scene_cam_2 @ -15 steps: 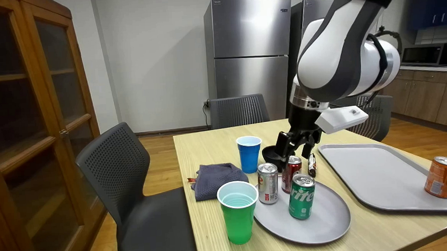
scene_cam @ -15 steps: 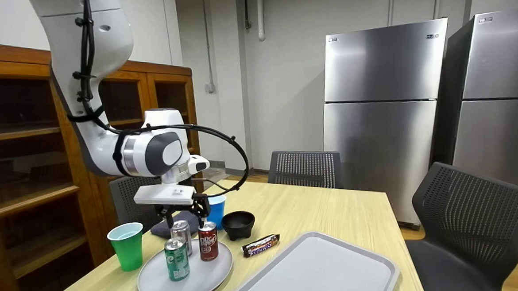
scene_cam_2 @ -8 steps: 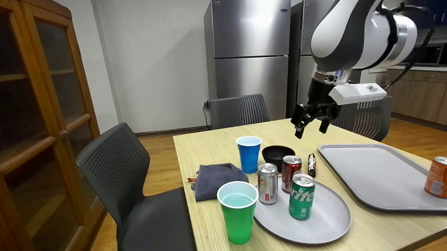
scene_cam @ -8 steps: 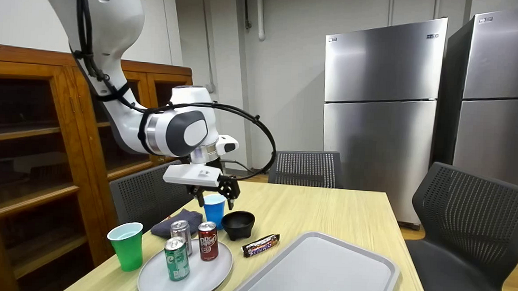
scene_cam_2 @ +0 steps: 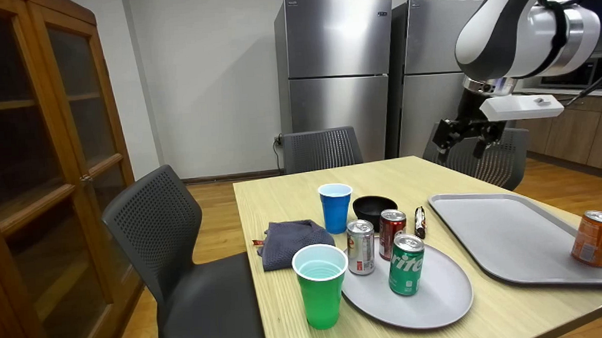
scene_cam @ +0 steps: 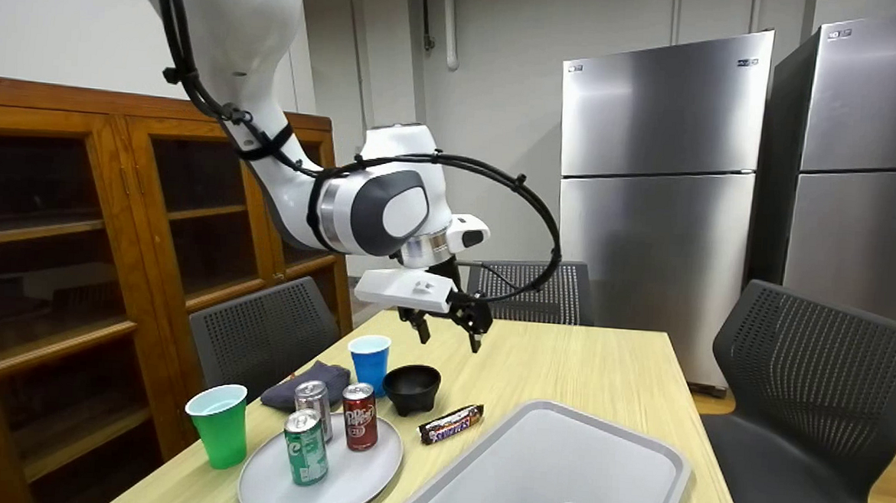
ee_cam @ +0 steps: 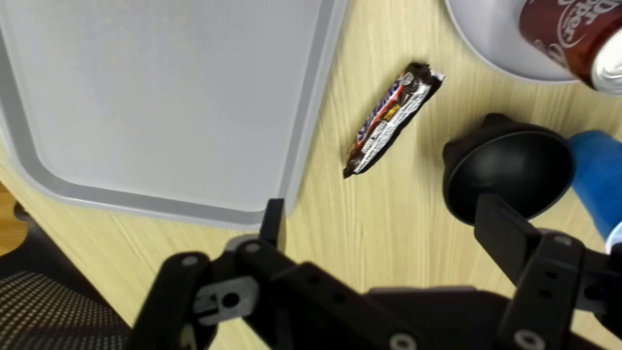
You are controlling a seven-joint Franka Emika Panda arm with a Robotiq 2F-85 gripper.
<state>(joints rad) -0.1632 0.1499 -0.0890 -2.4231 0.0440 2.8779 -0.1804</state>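
Black bowl sits on the table, lower than the claw and off to one side of it, near it but not touching. The claw is spread wide and has nothing in it. A second ago it was down close to the red can; now it has gone up and away. The red can has stayed put, so the claw came off with no can and is free. A candy bar lies ahead of the claw in the wrist view, between the bowl and the big gray tray. The bowl is dark inside and nothing shows in it. The tray is low down on the claw's other side, and an orange can stands on it, at the end far from the claw. Well away from the claw is the round plate. It has the red can, a silver can and a green can, all upright. A blue cup stands just beside the bowl, on the side away from the tray. A green cup is farther from the claw, just beside the plate. I cannot tell what is deep in the cups.
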